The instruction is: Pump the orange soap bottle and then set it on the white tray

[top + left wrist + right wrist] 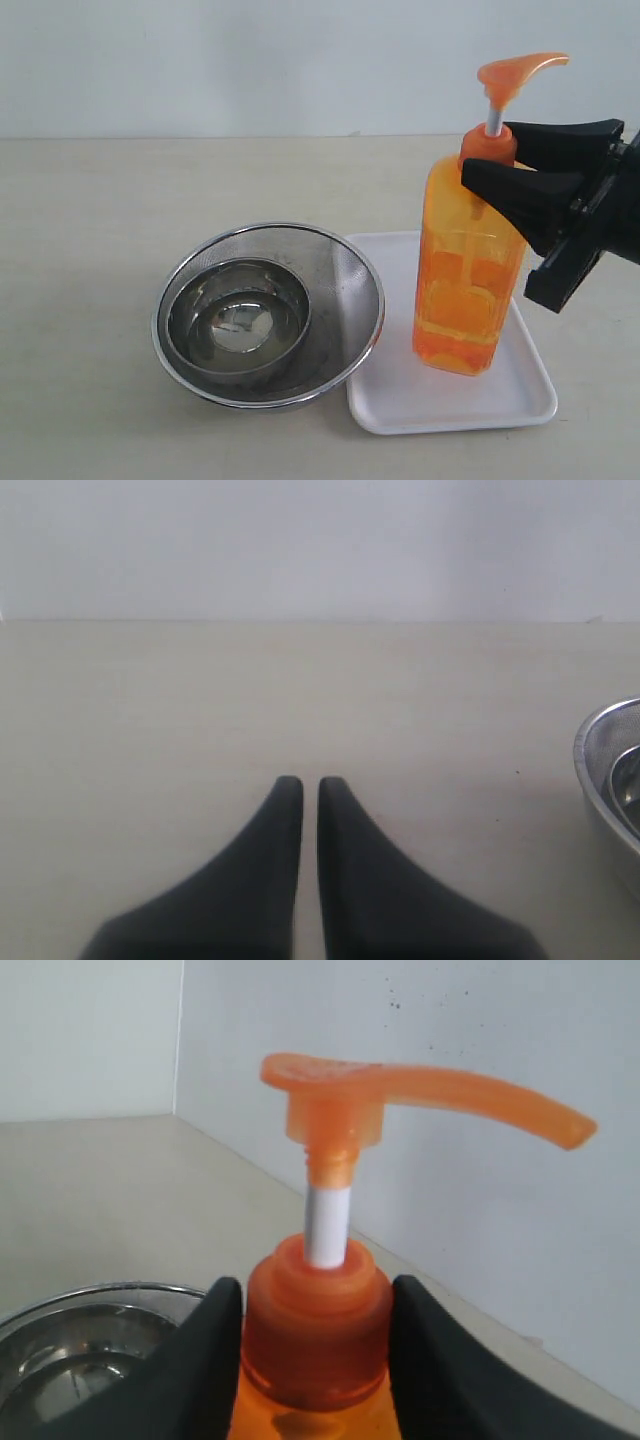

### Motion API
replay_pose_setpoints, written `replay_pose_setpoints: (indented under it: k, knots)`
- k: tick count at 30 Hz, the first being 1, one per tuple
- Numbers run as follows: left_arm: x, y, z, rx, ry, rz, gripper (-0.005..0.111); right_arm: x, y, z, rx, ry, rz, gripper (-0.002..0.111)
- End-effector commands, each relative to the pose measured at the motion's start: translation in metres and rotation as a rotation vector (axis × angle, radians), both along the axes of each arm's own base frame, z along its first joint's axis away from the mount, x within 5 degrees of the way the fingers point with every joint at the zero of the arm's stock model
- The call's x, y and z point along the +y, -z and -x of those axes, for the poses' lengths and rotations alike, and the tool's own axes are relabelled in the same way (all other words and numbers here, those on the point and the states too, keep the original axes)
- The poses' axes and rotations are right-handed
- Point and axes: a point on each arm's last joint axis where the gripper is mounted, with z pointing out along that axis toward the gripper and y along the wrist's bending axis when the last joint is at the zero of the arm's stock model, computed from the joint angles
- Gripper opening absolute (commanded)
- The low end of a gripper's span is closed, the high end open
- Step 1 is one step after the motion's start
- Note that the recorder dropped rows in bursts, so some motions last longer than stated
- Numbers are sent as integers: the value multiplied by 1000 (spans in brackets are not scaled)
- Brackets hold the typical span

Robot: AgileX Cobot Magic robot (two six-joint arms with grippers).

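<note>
Figure: 1 moment, 3 views. The orange soap bottle (pixel 468 280) stands nearly upright with its base over the floor of the white tray (pixel 400 410), inset from every rim. Whether the base rests on the tray or hangs just above it cannot be told. The right gripper (pixel 488 150) is clamped on the bottle's orange collar, 1 black finger on each side, as the right wrist view confirms (pixel 315 1290). The pump head (pixel 340 1090) is raised, the white stem (pixel 327 1225) exposed beneath it, and nothing presses on it.

A bare strip of tray floor lies between the bottle and the tray's left rim. That rim meets the rim of the large mesh steel bowl (pixel 340 270); the 2 edges overlap in the exterior view, and whether they touch cannot be told. A smaller steel bowl (pixel 240 320) sits inside the large one. Bare tray floor also shows along the near rim and at the right corner.

The table (pixel 100 200) lies open to the left of the bowls and behind them up to the wall (pixel 250 60). The left gripper (pixel 310 785) hovers over this bare surface with its 2 fingers together, only a thin slit between them, holding nothing; the large bowl's rim lies well apart at 1 edge of the left wrist view.
</note>
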Motion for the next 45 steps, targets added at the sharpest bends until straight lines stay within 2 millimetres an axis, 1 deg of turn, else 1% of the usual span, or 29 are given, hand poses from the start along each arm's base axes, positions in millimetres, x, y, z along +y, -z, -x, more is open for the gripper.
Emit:
replay_pose_setpoints:
  k: [1,9,12,19,27,34,45]
  knots:
    - [0,0,0,-7,-5,13,5,4,-14,-8,-37,-85,-77,0]
    - [0,0,0,-7,-5,13,5,5,-1,-33,17,-112,-97,0]
    - [0,0,0,-7,-5,13,5,1,-2,-40,18,-124,-80,0]
    - [0,0,0,-7,-5,13,5,-22,-5,-53,94,-135,-33,0]
    - [0,0,0,-7,-5,13,5,-23,9,-71,148,-168,-7,0]
    - [0,0,0,-7,-5,13,5,-22,5,-76,160,-180,-12,0]
    - [0,0,0,-7,-5,13,5,-21,6,-75,164,-206,19,0]
